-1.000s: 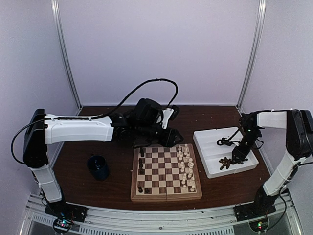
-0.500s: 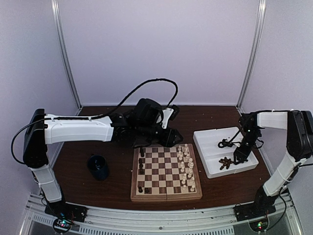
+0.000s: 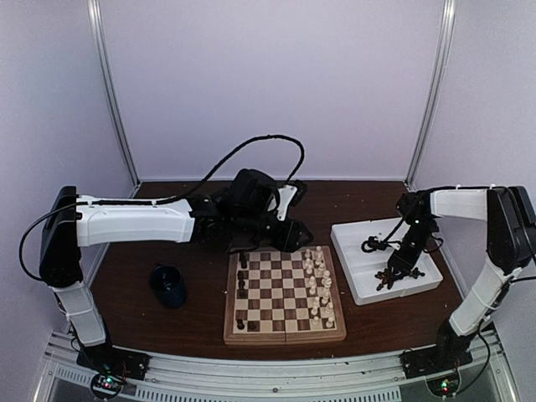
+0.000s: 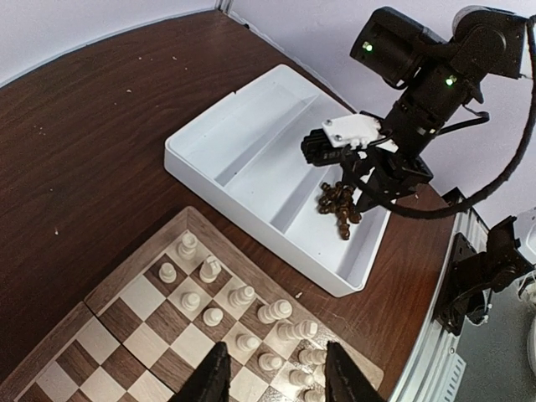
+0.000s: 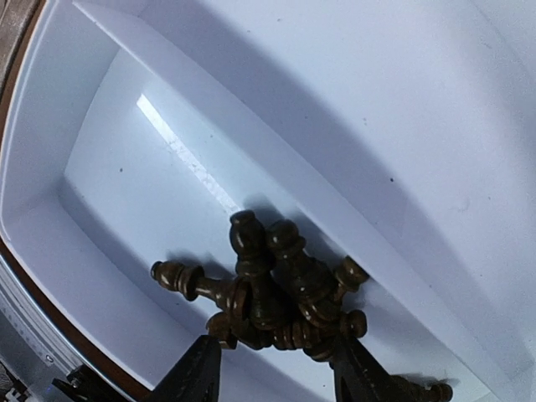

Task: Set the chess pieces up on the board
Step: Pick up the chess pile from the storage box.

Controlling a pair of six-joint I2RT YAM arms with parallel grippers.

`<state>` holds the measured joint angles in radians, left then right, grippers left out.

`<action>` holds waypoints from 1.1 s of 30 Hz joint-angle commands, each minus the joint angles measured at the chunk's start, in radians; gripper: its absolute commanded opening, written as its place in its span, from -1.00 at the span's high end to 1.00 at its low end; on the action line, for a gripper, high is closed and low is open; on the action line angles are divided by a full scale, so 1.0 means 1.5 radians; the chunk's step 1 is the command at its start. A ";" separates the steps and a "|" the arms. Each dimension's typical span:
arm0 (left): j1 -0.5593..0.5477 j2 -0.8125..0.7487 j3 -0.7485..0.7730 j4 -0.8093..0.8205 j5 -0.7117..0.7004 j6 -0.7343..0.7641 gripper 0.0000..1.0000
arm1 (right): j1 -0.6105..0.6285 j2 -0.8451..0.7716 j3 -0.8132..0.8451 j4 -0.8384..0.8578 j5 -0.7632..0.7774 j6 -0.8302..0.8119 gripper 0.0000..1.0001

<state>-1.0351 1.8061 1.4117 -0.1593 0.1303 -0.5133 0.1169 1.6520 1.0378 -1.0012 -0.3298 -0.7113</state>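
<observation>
The board (image 3: 280,331) lies at the table's middle. Cream chess pieces (image 3: 319,285) fill its two right columns, and a few dark ones (image 3: 242,285) stand along its left side. Several dark pieces (image 5: 285,293) lie heaped in the near compartment of the white tray (image 3: 368,239). My right gripper (image 5: 276,373) is open, low in the tray, its fingers either side of the heap (image 3: 385,279), holding nothing. My left gripper (image 4: 276,381) hovers open and holding nothing above the cream pieces (image 4: 243,295) at the board's far right corner.
A dark blue cup (image 3: 168,285) stands on the table left of the board. The tray's (image 4: 251,142) far compartment holds nothing. The left arm's black cable loops over the far side of the table. Enclosure walls stand close round the table.
My right gripper has shifted a little left over the heap of dark pieces and its jaws have spread wider. The left arm has not moved.
</observation>
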 commanded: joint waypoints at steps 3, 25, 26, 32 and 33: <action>-0.001 -0.026 -0.011 0.008 -0.014 0.008 0.24 | 0.024 0.044 0.002 0.033 0.060 0.058 -0.01; -0.001 -0.024 -0.019 0.013 -0.015 0.010 0.24 | 0.025 0.011 -0.056 0.081 0.166 0.041 0.55; -0.001 -0.022 -0.020 0.016 -0.013 0.009 0.23 | 0.022 0.008 -0.060 0.083 0.153 0.034 0.62; -0.001 -0.003 -0.008 0.038 0.015 -0.008 0.23 | 0.015 -0.067 -0.066 0.082 0.094 0.018 0.77; -0.001 0.003 -0.005 0.044 0.021 -0.012 0.23 | 0.015 -0.084 -0.064 0.079 0.086 0.015 0.79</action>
<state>-1.0351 1.8042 1.3914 -0.1566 0.1242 -0.5148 0.1452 1.6234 0.9459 -0.8883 -0.1402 -0.6624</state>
